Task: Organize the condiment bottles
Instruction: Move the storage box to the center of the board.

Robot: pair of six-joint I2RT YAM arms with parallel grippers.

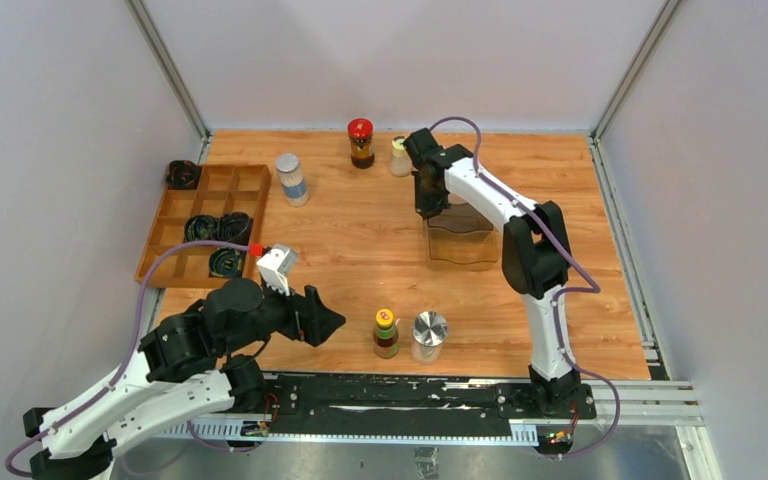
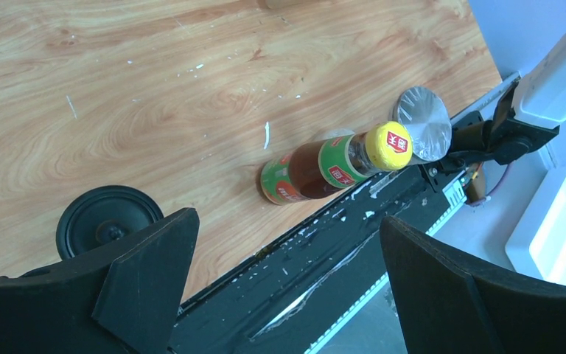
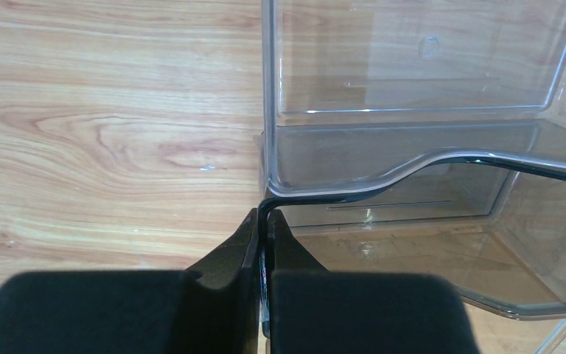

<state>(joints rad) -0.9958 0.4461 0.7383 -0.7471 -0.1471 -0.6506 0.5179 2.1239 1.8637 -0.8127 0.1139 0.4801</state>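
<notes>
desk (image 1: 360,262): seen whole from the top view only; each wrist view catches just a patch of its wood.
wooden tray (image 1: 173,232): set along the desk's left edge; black coiled bundles (image 1: 218,228) are lodged in its compartments, and one more is seen in its far-left compartment.
blue-labelled jar (image 1: 292,179): stood upright just right of the tray's far end, picked up by the top view alone.
left gripper (image 1: 332,322): held well up over the near-left of the desk and aimed right. In the left wrist view its fingers (image 2: 147,273) are spread wide, nothing is held, and the sauce bottle is framed between them, well clear.
red-lidded dark jar (image 1: 361,142): upright at the far edge, near its middle.
yellow-capped brown sauce bottle (image 1: 386,333): upright by the near edge, mid-desk; its green and red label is made out most clearly in the left wrist view.
yellow-capped shaker (image 1: 399,156): just right of the red-lidded dark jar, close beside the right wrist.
silver-lidded jar (image 1: 428,336): just right of the sauce bottle; they do not touch.
right gripper (image 3: 265,243): the grip is hidden in the top view, but the right wrist view settles it: the fingers are clenched on the rim of the clear container.
clear container (image 1: 465,240): rested right of the desk's centre, gripped at its far-left rim.
</notes>
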